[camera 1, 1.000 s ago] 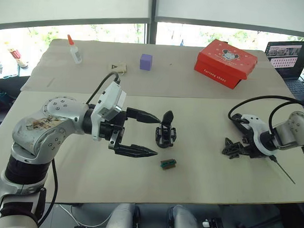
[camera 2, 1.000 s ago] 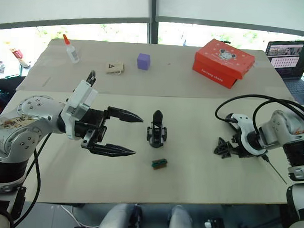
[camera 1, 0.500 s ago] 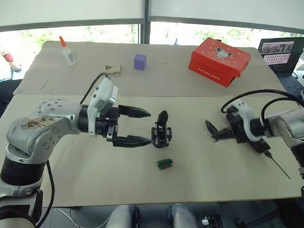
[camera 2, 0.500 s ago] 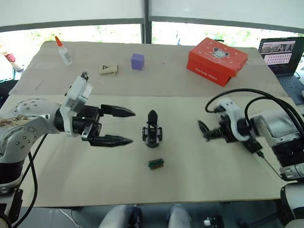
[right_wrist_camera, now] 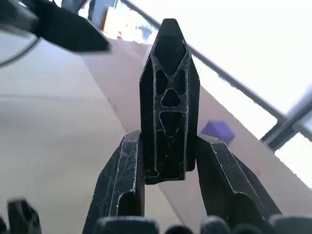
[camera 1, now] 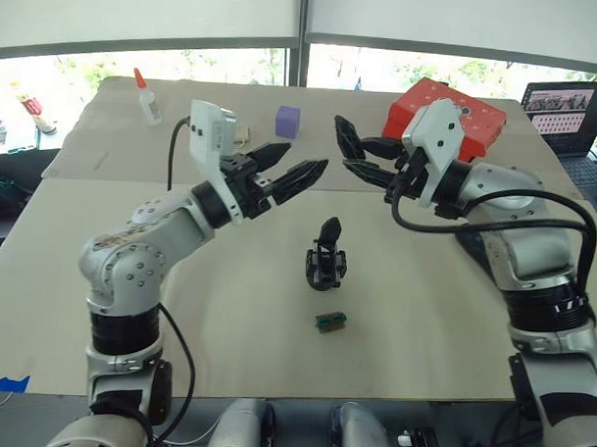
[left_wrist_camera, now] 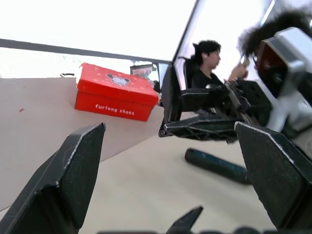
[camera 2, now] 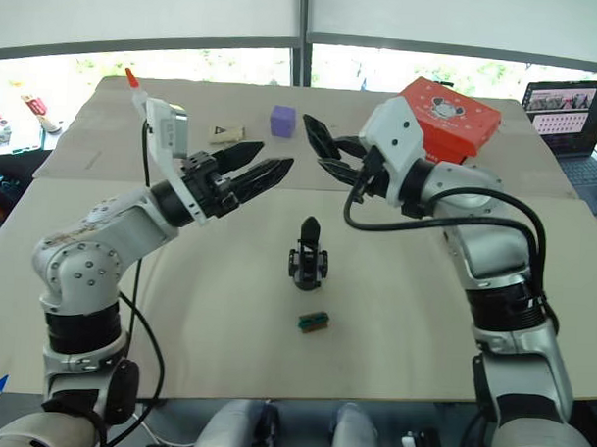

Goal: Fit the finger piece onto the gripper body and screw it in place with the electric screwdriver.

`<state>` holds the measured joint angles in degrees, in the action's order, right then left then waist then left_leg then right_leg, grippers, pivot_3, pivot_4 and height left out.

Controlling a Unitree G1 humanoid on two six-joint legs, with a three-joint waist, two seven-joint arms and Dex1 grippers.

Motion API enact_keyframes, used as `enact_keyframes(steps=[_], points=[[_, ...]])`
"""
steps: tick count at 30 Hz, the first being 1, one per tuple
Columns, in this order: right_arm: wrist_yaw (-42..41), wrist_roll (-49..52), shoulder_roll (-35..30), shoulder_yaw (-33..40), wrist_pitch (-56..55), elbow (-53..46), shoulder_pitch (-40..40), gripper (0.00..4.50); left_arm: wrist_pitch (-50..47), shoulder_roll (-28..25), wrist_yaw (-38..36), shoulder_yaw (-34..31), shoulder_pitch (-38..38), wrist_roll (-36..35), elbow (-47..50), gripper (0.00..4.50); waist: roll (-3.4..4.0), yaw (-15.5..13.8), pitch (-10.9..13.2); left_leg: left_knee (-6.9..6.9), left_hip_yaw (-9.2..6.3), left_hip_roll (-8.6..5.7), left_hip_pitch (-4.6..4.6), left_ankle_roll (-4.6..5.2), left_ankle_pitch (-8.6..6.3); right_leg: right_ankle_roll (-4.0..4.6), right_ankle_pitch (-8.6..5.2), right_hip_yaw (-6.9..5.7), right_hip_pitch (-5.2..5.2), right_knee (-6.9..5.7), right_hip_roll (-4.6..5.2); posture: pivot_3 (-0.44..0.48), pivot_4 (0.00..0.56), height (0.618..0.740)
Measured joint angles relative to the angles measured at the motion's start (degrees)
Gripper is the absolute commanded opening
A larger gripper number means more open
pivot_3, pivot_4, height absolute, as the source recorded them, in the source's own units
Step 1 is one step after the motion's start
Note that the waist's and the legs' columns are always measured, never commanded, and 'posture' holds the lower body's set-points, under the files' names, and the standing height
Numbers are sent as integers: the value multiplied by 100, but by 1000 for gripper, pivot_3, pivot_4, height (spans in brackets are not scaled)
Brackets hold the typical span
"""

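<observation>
We hold both arms raised above the table [camera 1: 274, 360]. Right gripper [camera 1: 365, 155] clamps the finger piece [right_wrist_camera: 169, 102]; left gripper [camera 1: 285, 174] is spread, empty. Body [camera 1: 326, 256] stands mid-table, screwdriver [left_wrist_camera: 217, 165] lies to the right. Step looks like handover or fitting; next, pass the piece to the left gripper.

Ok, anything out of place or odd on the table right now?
Nothing stands out. The gripper body stands upright mid-table, and the right end effector holds the finger piece squarely, raised above the table.
</observation>
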<state>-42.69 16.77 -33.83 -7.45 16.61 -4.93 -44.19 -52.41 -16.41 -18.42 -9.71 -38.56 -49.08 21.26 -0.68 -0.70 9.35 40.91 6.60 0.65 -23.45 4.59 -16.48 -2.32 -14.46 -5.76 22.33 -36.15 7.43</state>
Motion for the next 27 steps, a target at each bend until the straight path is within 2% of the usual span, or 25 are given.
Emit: enact_keyframes(steps=[2,3,5,7,20,23,25,27], points=[[8,-99,93,-19,-104,-49,80,1109,143,6,28,68,-18,131,-4,4500,0,8,0,-1,3,0,3,-1,1,0,0,2,0,-2,-1,0,150,740],[12,-167,97,-19,-138,-82,126,1109,173,6,24,67,-17,164,-24,4250,0,6,0,-1,3,0,4,-2,1,0,0,2,0,-2,-2,0,150,740],[-2,-223,175,-55,-145,-280,250,1109,260,36,33,9,-18,171,-138,3620,0,11,0,-2,3,1,6,-3,2,1,0,3,0,-2,-3,0,150,740],[-18,-237,293,-121,-122,-466,313,1109,311,91,-2,0,-18,143,-191,2682,0,22,0,-4,3,2,6,-4,2,1,0,3,1,-2,-5,0,150,740],[-177,-238,318,-124,145,-851,428,1109,341,343,187,121,72,-64,-169,2675,0,12,0,-6,3,1,10,-4,3,1,0,4,-2,0,-5,0,150,740],[-173,-238,323,-124,252,-867,428,1109,358,369,189,122,73,-80,-163,1787,0,11,0,-5,3,1,10,-5,3,1,0,3,-3,-1,-5,0,150,740],[-162,-238,335,-124,291,-867,428,1109,384,425,150,125,105,-139,-120,795,0,9,0,-5,3,1,10,-5,3,1,0,4,-3,0,-5,0,150,740],[-137,-255,335,-124,309,-886,428,1110,397,458,219,102,119,-177,-100,74,0,11,0,-5,3,1,10,-5,3,1,0,4,-2,0,-5,0,150,740]])
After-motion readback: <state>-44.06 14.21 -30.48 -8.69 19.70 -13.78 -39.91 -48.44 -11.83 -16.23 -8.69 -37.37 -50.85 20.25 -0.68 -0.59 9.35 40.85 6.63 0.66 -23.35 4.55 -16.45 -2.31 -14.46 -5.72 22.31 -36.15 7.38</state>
